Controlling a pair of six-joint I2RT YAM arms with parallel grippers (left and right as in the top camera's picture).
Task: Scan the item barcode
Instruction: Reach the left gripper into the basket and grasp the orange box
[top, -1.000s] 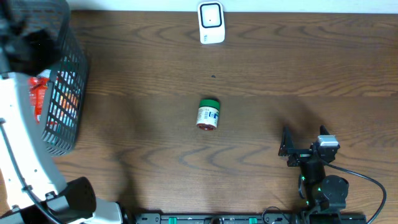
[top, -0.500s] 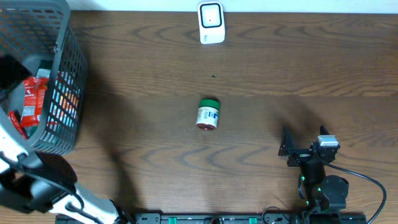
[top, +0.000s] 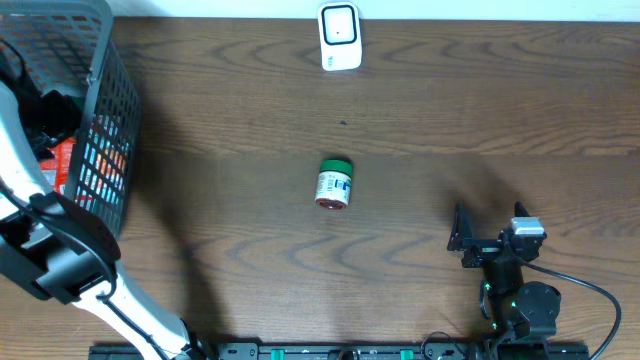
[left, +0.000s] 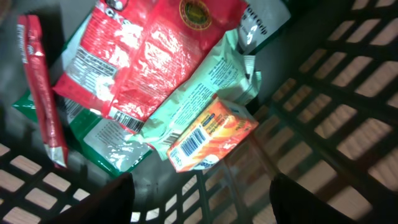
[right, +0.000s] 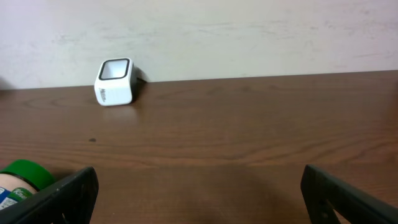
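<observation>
My left gripper (left: 205, 208) is down inside the grey basket (top: 110, 110), open, with nothing between its fingers. Just ahead of it lie an orange box (left: 211, 134) with its barcode showing, a pale green pouch (left: 205, 84), a big red bag (left: 146, 53) and a thin red stick pack (left: 40, 87). In the overhead view my left arm (top: 50, 240) hides most of that pile. A green-lidded jar (top: 335, 183) lies on its side mid-table. The white scanner (top: 339, 37) stands at the far edge. My right gripper (top: 488, 222) rests open near the front right.
The basket's lattice walls (left: 336, 93) close in around the left gripper on the right and below. In the right wrist view the jar (right: 22, 180) shows at the lower left and the scanner (right: 115, 81) stands by the pale back wall (right: 249, 31).
My left arm has swung and reached deeper into the basket at the left edge. The jar, the scanner and the right arm have stayed where they were.
</observation>
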